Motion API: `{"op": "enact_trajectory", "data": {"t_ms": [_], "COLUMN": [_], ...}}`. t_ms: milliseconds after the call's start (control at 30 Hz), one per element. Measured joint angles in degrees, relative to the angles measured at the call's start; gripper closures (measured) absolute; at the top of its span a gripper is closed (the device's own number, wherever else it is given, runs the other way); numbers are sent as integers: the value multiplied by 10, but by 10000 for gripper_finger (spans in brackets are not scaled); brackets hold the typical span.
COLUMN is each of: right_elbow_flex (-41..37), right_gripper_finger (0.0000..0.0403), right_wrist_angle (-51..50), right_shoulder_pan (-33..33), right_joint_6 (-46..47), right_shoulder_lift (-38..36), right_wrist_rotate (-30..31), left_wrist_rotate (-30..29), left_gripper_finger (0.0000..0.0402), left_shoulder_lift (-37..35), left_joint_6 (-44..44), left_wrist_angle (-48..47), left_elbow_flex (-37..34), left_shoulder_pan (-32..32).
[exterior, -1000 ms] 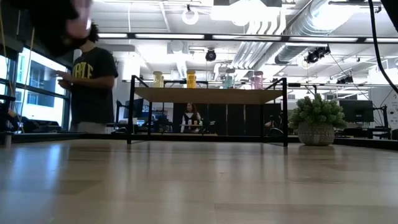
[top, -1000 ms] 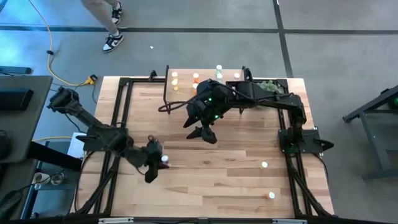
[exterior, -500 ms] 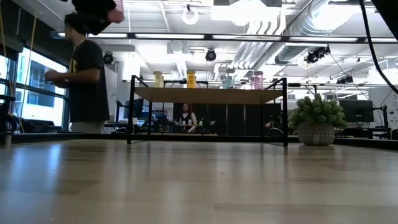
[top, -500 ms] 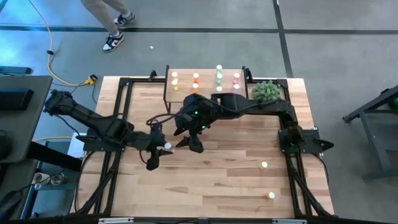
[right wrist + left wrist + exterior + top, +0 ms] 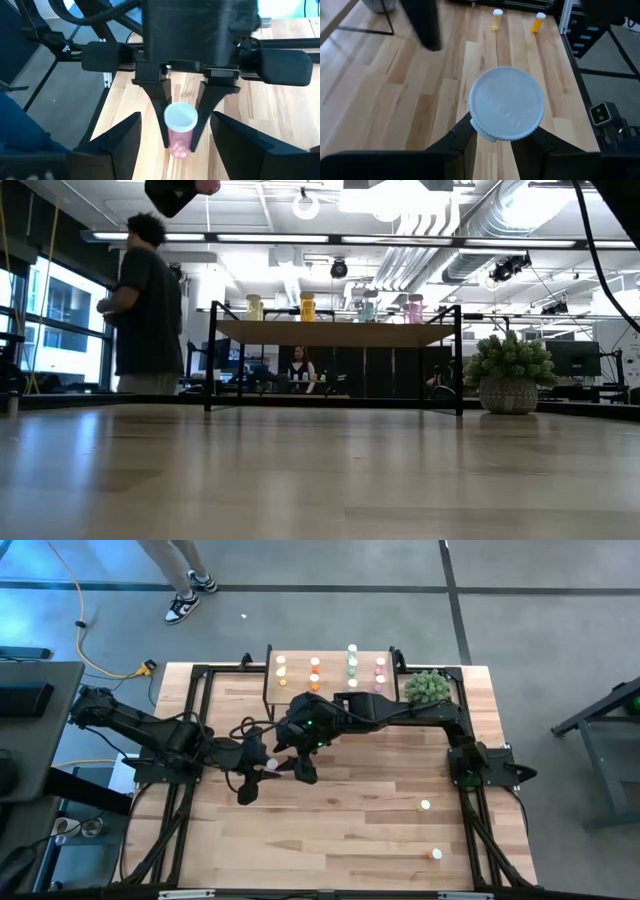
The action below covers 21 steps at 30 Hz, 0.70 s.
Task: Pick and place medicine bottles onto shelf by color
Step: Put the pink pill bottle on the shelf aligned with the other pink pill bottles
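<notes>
Pink bottle point(image 5: 179, 131) clamped in left pincer point(image 5: 262, 762) | right pincer point(image 5: 292, 766) wide, facing it, seemingly apart

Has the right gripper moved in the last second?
Yes. In the high view the right gripper has swung away from the shelf, toward the left gripper holding the pink bottle.

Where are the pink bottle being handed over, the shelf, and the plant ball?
pink bottle point(image 5: 180, 131), right wrist view, its pink body.
shelf point(image 5: 332, 674), high view, bare board between bottles.
plant ball point(image 5: 426, 687), high view, its foliage top.
</notes>
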Motion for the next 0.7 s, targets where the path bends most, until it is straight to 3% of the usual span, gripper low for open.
{"op": "enact_trajectory", "data": {"t_ms": [700], "right_elbow_flex": [-4], "right_gripper_finger": [174], "right_wrist_angle": [9], "right_shoulder_pan": [-1], "right_joint_6": [4], "right_shoulder_lift": [10], "right_wrist_rotate": [16], "left_wrist_rotate": [8], "left_gripper_finger": [310], "left_shoulder_lift": [0], "left_joint_6": [35], "left_wrist_angle": [51], "left_elbow_flex": [2], "left_shoulder_pan": [30]}}
